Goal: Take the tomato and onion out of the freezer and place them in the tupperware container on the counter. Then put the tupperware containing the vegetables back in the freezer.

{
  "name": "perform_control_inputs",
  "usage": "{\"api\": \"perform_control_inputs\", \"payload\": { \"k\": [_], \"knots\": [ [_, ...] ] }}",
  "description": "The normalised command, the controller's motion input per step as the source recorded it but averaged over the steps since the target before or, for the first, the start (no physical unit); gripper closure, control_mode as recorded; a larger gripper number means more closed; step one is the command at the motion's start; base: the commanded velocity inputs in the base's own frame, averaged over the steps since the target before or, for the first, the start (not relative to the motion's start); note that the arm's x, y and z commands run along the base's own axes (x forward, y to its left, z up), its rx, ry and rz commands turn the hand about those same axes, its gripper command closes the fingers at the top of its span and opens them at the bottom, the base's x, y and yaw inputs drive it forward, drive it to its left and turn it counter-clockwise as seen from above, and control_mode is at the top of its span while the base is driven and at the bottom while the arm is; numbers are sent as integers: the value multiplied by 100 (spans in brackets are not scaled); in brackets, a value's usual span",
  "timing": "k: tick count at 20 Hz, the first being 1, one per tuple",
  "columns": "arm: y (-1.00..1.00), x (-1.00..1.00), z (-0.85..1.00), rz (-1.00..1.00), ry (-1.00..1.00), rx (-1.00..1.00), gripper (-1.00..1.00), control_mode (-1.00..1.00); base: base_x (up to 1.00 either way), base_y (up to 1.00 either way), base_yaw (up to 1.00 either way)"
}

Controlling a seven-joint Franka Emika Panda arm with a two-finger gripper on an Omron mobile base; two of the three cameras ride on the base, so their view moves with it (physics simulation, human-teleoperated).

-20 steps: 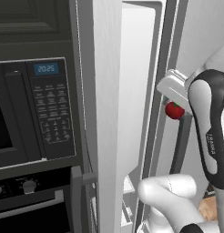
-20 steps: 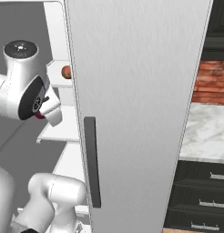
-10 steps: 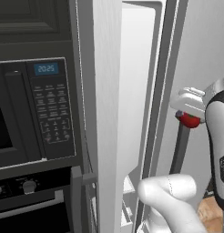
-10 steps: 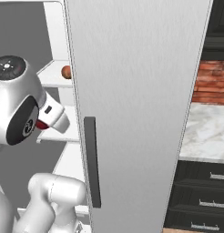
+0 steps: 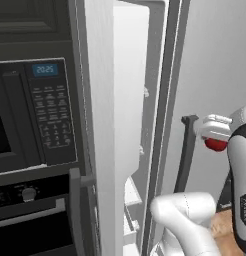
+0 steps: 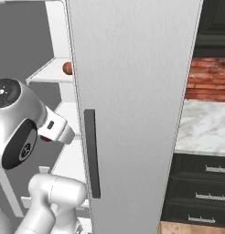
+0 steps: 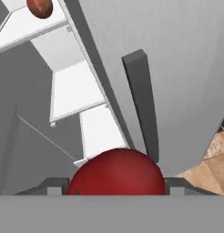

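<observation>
While clamped between the tool jaws, tomato held outside freezer, onion shelved.

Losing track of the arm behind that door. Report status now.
Gripper shut on tomato, outside the freezer. Onion on upper freezer shelf. Freezer door and its dark handle close ahead.

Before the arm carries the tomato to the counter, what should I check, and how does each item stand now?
1. Tomato gripped between the tool's fingers: ok.
2. Tomato out of the freezer: ok, beside the door handle.
3. Onion on a freezer shelf: ok, not yet taken.
4. Tupperware ready on the counter: cannot tell.
5. Door blocks the straight way to the counter: not ok.
</observation>
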Motion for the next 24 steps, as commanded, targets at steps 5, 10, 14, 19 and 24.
{"api": "perform_control_inputs", "payload": {
  "k": [5, 10, 14, 19, 24],
  "knots": [
    [0, 0, 0, 0, 0, 0, 100, 100, -62, -92, 0],
    [0, 0, 0, 0, 0, 0, 100, 100, 22, -100, 0],
    [0, 0, 0, 0, 0, 0, 100, 100, 51, -100, 0],
    [0, 0, 0, 0, 0, 0, 100, 100, 62, -100, 0],
    [0, 0, 0, 0, 0, 0, 100, 100, 59, -100, 0]
  ]
}}
